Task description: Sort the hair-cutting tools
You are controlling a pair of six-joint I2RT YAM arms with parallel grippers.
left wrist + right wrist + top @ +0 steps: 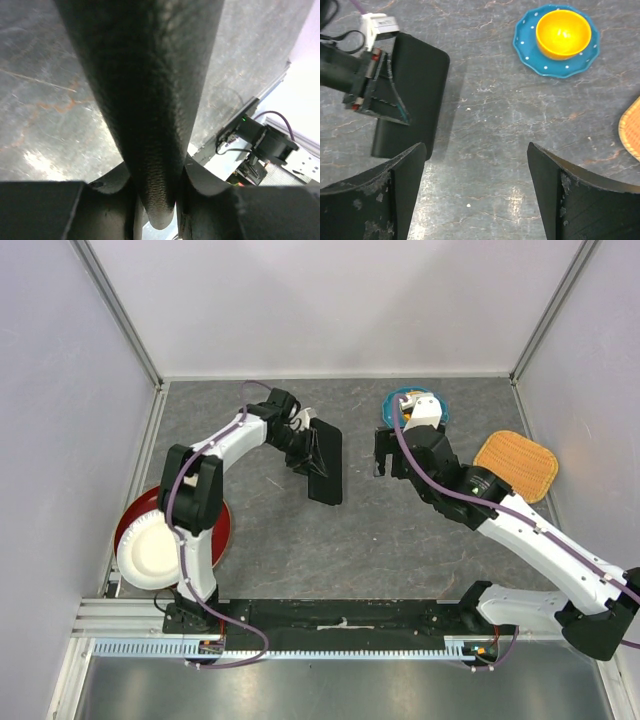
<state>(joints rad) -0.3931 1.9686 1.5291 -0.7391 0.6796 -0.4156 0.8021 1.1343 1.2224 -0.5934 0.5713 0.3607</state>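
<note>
No scissors or combs show in any view. A black rectangular folding case (328, 468) is held above the grey table at the back centre. My left gripper (303, 447) is shut on the case's left edge. In the left wrist view the jaws (157, 175) pinch a black textured flap of the case (145, 75). My right gripper (382, 455) is open and empty, right of the case and apart from it. In the right wrist view its fingers (475, 150) frame bare table, with the case (417, 95) and the left gripper (370, 82) at the upper left.
A blue dotted plate (398, 400) with a yellow bowl (562, 32) stands at the back right. An orange basket (516, 465) lies at the right. A red plate (222, 530) under a white plate (150, 555) sits at the near left. Walls enclose the table.
</note>
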